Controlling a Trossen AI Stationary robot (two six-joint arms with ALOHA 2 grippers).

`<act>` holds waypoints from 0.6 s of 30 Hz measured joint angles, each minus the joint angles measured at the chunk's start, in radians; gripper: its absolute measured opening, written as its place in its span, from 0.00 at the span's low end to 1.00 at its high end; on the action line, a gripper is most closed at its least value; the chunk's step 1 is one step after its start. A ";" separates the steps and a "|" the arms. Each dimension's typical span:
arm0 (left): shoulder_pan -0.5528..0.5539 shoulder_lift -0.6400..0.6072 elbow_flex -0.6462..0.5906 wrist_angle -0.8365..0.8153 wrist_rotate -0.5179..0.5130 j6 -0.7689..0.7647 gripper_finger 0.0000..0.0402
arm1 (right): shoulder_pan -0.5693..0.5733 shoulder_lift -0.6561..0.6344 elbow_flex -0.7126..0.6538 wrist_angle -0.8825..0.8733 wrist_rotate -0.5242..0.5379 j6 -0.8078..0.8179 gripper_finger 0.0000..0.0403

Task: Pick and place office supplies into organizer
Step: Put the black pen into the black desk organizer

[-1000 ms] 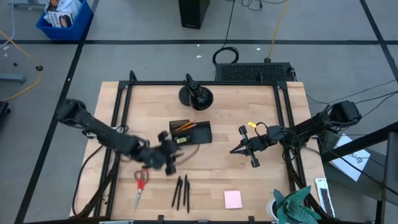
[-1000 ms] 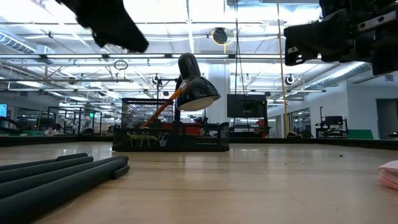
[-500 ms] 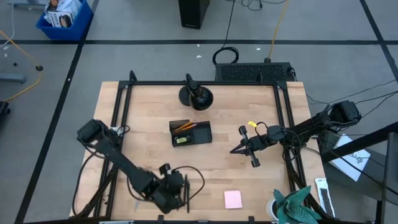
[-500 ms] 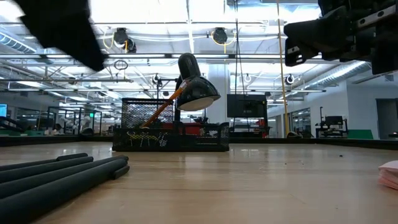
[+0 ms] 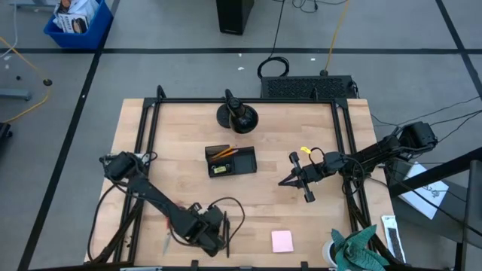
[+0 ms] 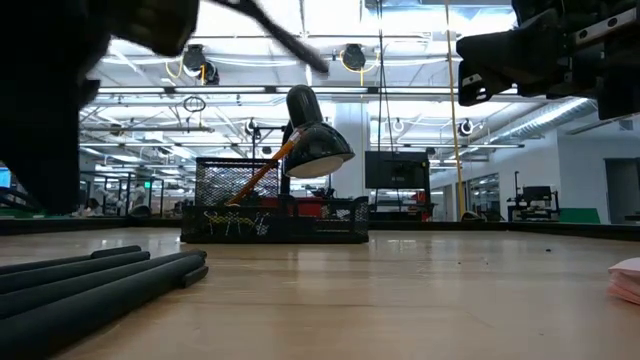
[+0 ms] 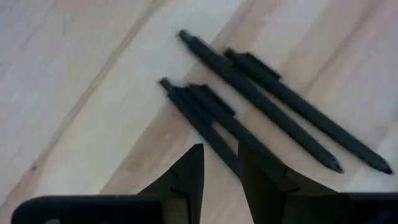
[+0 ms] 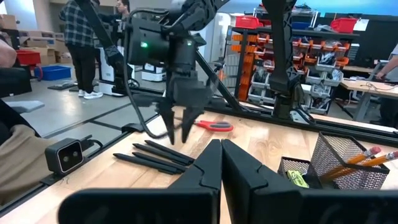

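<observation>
Since a second before, the left gripper (image 7: pixel 219 163) had swung from beside the black mesh organizer tray (image 5: pixel 231 160) down over the four black pens (image 7: pixel 261 115), fingers slightly parted, holding nothing.

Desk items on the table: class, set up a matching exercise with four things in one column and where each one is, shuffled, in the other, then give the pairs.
Things:
1. pink sticky-note pad
2. orange pencils
3. red-handled scissors
4. black pens

Places:
A. standing tilted in the organizer
B. under the left gripper
C. alone near the table's front edge, right of centre
D. flat on the table beyond the left gripper in the right wrist view

Pairs: 1-C, 2-A, 3-D, 4-B
</observation>
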 joint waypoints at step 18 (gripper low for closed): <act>0.042 0.061 -0.001 0.008 0.068 0.053 0.25 | 0.000 0.000 0.000 -0.015 0.000 0.000 0.00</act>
